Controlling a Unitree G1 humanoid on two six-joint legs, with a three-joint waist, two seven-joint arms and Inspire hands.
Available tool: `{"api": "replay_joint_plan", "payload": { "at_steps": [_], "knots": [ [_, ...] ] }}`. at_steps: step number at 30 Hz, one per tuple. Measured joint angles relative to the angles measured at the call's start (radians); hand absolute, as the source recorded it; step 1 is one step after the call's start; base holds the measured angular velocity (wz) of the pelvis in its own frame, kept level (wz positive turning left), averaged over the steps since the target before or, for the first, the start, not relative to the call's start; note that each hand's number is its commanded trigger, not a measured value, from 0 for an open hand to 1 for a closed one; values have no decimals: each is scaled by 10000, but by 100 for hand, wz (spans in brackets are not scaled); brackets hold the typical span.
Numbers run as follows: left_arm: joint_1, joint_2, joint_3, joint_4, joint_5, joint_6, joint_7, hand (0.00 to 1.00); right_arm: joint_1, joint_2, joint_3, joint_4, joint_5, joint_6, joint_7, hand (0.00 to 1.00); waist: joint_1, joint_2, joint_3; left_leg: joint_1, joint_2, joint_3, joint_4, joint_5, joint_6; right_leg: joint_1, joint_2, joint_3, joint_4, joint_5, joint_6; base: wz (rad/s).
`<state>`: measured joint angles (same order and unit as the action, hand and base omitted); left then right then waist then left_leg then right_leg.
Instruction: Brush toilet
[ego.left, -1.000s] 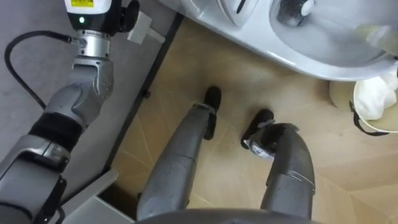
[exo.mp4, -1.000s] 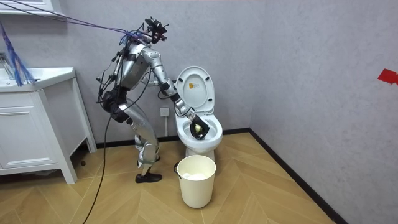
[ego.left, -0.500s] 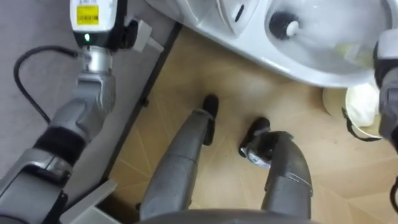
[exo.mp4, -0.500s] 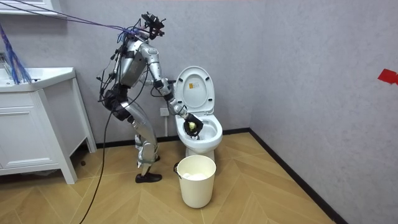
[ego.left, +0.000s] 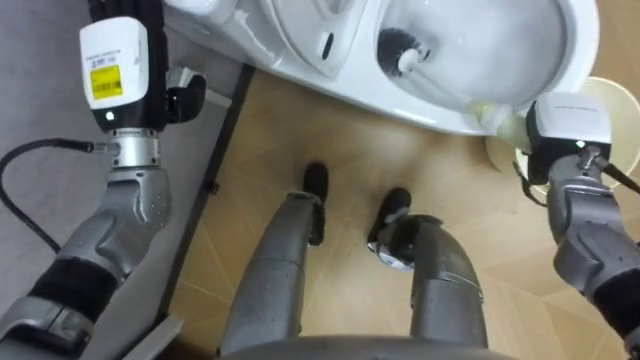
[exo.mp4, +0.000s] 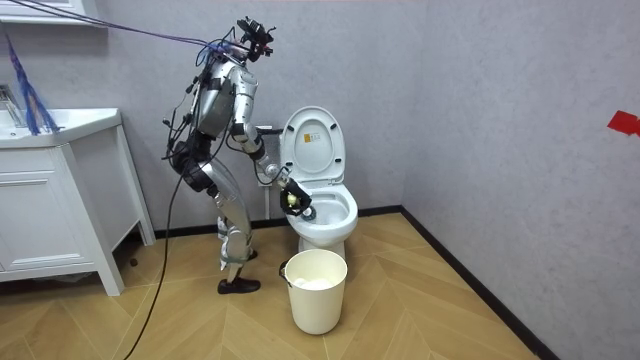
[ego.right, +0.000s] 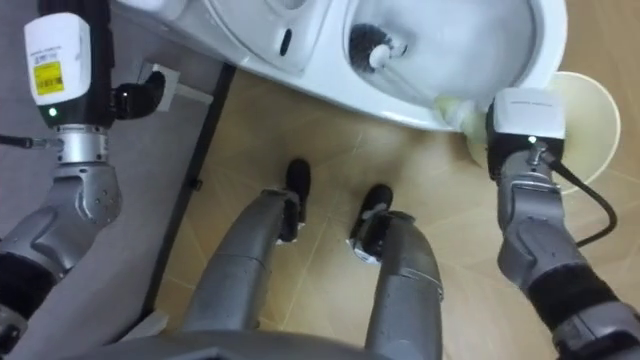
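I see the brush (ego.left: 400, 52) head in the toilet (ego.left: 440, 98) bowl. My right hand (exo.mp4: 293, 200) is at the near rim; I can't tell its grip. A loose hold could drop it, splashing the floor (ego.left: 350, 150).

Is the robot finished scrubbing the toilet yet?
Not clearly. Done: the lid is up and the robot stands at the toilet. In hand: its right hand is at the rim of the bowl, holding something yellow, likely the brush. Left: the bowl looks white, but I can't tell how much scrubbing remains.
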<state>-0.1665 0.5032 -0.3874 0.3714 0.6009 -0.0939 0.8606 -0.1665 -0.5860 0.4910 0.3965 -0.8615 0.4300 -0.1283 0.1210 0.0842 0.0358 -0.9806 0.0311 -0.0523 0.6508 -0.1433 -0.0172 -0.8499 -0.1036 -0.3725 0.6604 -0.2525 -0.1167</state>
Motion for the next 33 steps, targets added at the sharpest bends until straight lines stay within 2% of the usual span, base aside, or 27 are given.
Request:
{"api": "replay_joint_plan", "payload": {
  "at_steps": [1, 2, 5, 7, 8, 10, 12, 13, 18, 22, 26, 28, 30, 31, 33],
  "knots": [
    [-76, 28, -23, 26, -26, 2, -1, 0, -356, -49, 72, 412, 5, -55, 27, 100, 10, -14, 12, 0, 16, 17, 44, 0, 0, -3, -1, 8, 36, -3, -5, -9],
    [-177, 132, -100, 74, -17, 10, -13, 0, -885, -119, 306, 1104, 85, -270, -29, 100, 97, -67, 46, 27, 62, 88, 69, 0, 0, -6, 2, 27, 44, 2, -21, -9],
    [-451, 498, -240, 88, -210, 44, -19, 0, -2302, -255, 969, 2879, 1256, -816, -227, 100, 245, -273, 184, 46, 77, 184, 41, 30, -10, -96, -39, 97, 158, 1, -47, -6],
    [-976, 910, -496, 394, -198, 216, -15, 0, -3616, -205, 1217, 4429, 2947, -1403, -439, 100, 262, -496, 327, -69, -88, 221, -93, 163, 1, -382, -243, 144, 445, -39, -67, 17],
    [-1118, 975, -550, 453, -193, 252, -16, 0, -3939, -153, 1202, 4846, 3349, -1537, -543, 100, 253, -550, 362, -106, -139, 226, -125, 217, 7, -464, -305, 150, 524, -51, -67, 25],
    [-1633, 988, -617, 547, -151, 321, -8, 0, -4948, -58, 1119, 6191, 4700, -1814, -903, 100, 219, -636, 413, -386, -305, 247, -86, 362, 60, -842, -515, 158, 801, -99, -54, 21],
    [-1986, 984, -615, 717, 37, 406, 28, 0, -5299, -73, 1036, 6688, 4833, -2032, -1098, 100, 171, -710, 453, -580, -396, 266, -63, 426, 91, -1079, -625, 191, 962, -114, -37, 12],
    [-2058, 928, -609, 763, 229, 493, 171, 0, -5344, -70, 961, 6909, 4917, -2225, -1264, 100, 93, -717, 458, -651, -468, 265, -25, 442, 113, -1160, -704, 195, 1060, -158, -8, 11],
    [-2169, 642, -584, 854, 686, 906, 182, 0, -5344, -7, 625, 7242, 4881, -2321, -1309, 100, -18, -722, 455, -688, -721, 284, 104, 483, 192, -1304, -1000, 291, 1428, -277, 81, 9],
    [-2277, 298, -582, 977, 1032, 1271, -160, 0, -5341, 19, 678, 7268, 3709, -2297, -1311, 100, -8, -718, 452, -624, -779, 327, 323, 486, 218, -1233, -1126, 315, 1666, -328, 109, 2],
    [-2291, 120, -637, 994, 1098, 1368, -700, 0, -4977, 200, 1167, 6919, 2125, -2013, -1219, 100, 219, -651, 444, -380, -713, 251, 373, 426, 258, -902, -1041, 226, 1635, -411, 191, -2],
    [-2285, 91, -650, 994, 1087, 1322, -849, 0, -4437, 404, 1268, 6392, 1322, -1589, -960, 100, 464, -441, 455, -270, -552, 102, 361, 370, 183, -594, -856, -2, 1325, -341, 134, -4],
    [-2172, 7, -653, 968, 1086, 1314, -874, 0, -3889, 390, 1209, 5752, 1196, -1133, -737, 100, 598, -65, 405, -198, -501, -116, 338, 379, 137, -340, -622, -80, 1001, -210, 186, -2],
    [-2018, 7, -638, 830, 1084, 1302, -875, 0, -3546, 391, 1131, 5316, 1176, -880, -671, 100, 659, 106, 351, -171, -425, -128, 285, 382, 133, -255, -544, -144, 802, -122, 175, -9],
    [-1720, -18, -608, 659, 987, 1189, -847, 0, -2925, 386, 1015, 4330, 1176, -545, -532, 100, 653, 176, 306, -23, -423, -83, 42, 436, 105, -192, -518, -108, 595, 9, 152, -20]
  ]
}}
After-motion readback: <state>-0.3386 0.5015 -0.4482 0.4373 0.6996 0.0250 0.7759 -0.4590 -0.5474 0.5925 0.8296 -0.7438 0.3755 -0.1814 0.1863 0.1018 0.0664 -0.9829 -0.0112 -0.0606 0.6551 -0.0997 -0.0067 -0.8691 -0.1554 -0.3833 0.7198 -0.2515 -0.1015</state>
